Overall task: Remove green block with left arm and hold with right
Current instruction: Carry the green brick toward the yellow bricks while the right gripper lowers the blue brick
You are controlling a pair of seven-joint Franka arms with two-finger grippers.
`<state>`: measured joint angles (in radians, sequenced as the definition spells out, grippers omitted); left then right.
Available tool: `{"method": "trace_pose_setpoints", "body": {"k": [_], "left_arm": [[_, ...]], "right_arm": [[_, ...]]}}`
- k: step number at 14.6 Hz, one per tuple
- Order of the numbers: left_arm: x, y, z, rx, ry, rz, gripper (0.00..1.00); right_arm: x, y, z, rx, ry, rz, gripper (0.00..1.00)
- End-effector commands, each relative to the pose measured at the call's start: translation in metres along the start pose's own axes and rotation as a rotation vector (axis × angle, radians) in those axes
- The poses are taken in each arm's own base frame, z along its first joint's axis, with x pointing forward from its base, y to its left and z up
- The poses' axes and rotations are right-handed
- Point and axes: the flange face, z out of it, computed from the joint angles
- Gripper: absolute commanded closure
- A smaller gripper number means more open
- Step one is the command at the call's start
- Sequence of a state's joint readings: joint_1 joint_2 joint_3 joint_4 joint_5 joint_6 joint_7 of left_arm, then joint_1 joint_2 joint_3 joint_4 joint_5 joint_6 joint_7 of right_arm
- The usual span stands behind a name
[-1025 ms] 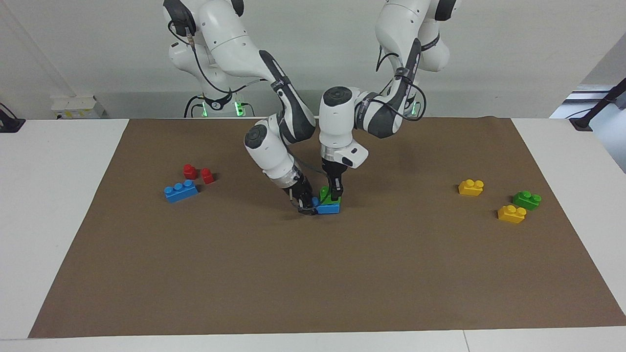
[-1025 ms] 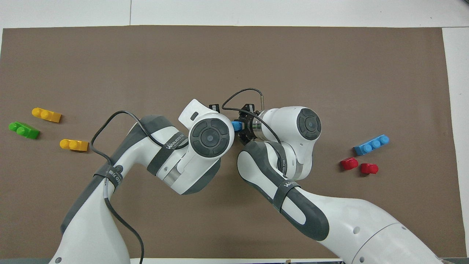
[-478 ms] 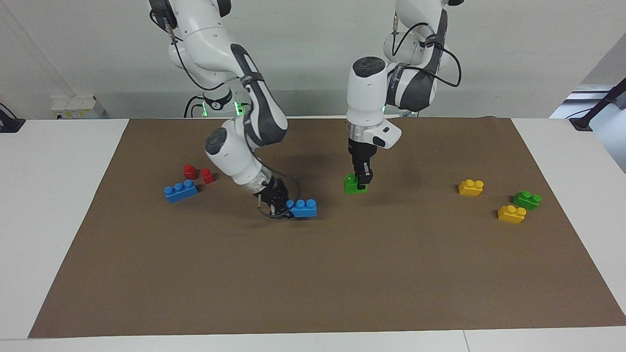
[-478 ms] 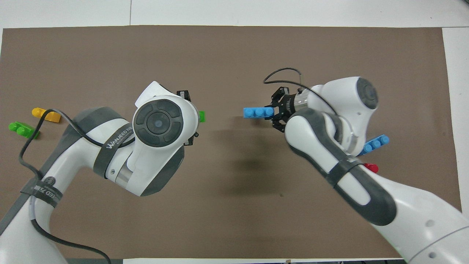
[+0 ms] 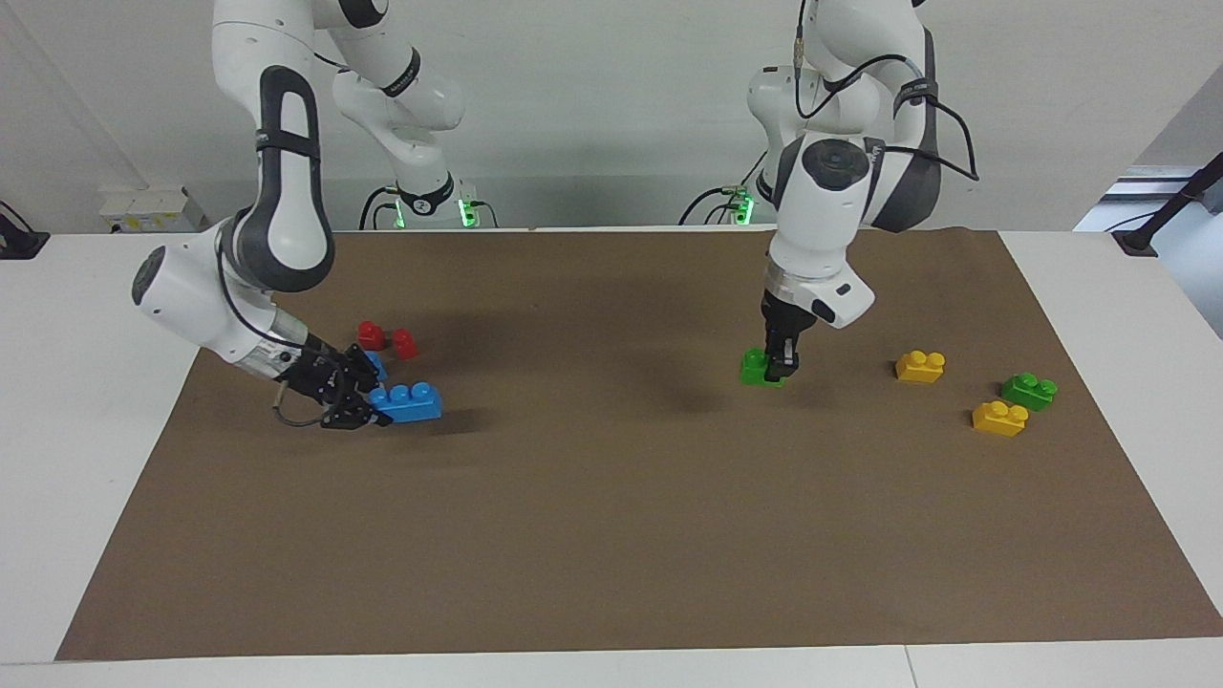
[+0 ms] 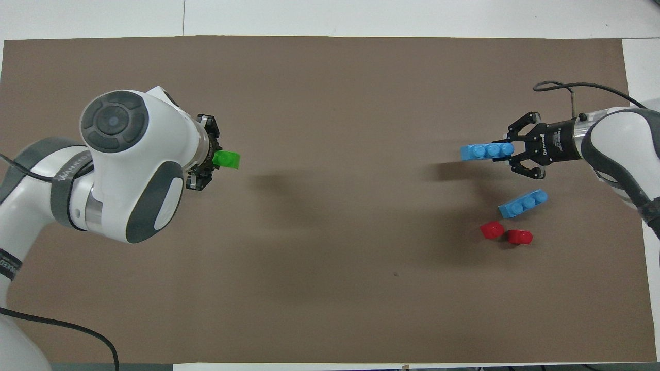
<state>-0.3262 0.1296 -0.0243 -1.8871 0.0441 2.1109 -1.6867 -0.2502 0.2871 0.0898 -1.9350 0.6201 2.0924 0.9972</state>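
- Between the fingers of the left gripper [image 5: 782, 367], the green block [image 5: 760, 368] is being pinched; most of the brick is sticking out sideways past the fingertips, toward the middle of the brown mat [image 5: 611, 535].
- The block is hanging well above the mat.
- At the right arm's end of the table, the right gripper [image 5: 355, 401] is clamping narrowly on one end of a blue three-stud brick [image 5: 409, 402], with the rest of the brick pointing away from the fingertips toward the mat's middle.
- Just beside those fingers, partly hidden in the facing view, a second blue brick [image 6: 522, 203] is lying on the mat, and two small red blocks [image 6: 505, 233] are sitting close together next to it.
- Well apart from the left gripper's fingers, toward the left arm's end, two yellow bricks [image 5: 920, 366] and another green brick [image 5: 1029, 390] are resting in a loose cluster on the mat.
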Motion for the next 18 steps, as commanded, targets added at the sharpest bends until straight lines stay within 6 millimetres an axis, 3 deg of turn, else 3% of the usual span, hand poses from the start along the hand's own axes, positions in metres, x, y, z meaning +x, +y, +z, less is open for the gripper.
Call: {"method": "trace_pose_setpoints", "body": {"k": [1,6,10,11,13,14,15,17,18], "left_arm": [[0.040,-0.004,-0.001,0.015,-0.031,0.093,1.00],[0.124,-0.010,0.011,0.011,-0.051,0.239,1.00],[0.190,-0.016,0.044,-0.004,-0.041,0.310,1.00],[0.201,-0.017,0.049,-0.006,-0.039,0.328,1.00],[0.221,-0.019,0.064,-0.008,-0.036,0.343,1.00],[0.227,-0.018,0.074,-0.017,-0.032,0.333,1.00],[0.237,-0.017,0.085,-0.021,-0.032,0.313,1.00],[0.242,-0.015,0.107,-0.026,-0.029,0.308,1.00],[0.248,-0.015,0.119,-0.027,-0.027,0.297,1.00]], "right_arm": [[0.012,0.003,0.020,-0.021,0.007,-0.026,1.00],[0.024,0.004,0.048,-0.021,0.028,-0.015,1.00],[0.026,0.009,0.052,-0.021,0.036,-0.011,0.96],[0.026,0.009,0.052,-0.022,0.036,-0.011,0.80],[0.027,0.009,0.052,-0.021,0.036,-0.013,0.27],[0.026,0.009,0.051,-0.024,0.034,-0.027,0.10],[0.027,0.009,0.049,-0.020,0.035,-0.047,0.01],[0.026,0.006,0.039,-0.013,0.033,-0.054,0.00],[0.016,0.004,0.025,-0.008,0.026,-0.065,0.00]]}}
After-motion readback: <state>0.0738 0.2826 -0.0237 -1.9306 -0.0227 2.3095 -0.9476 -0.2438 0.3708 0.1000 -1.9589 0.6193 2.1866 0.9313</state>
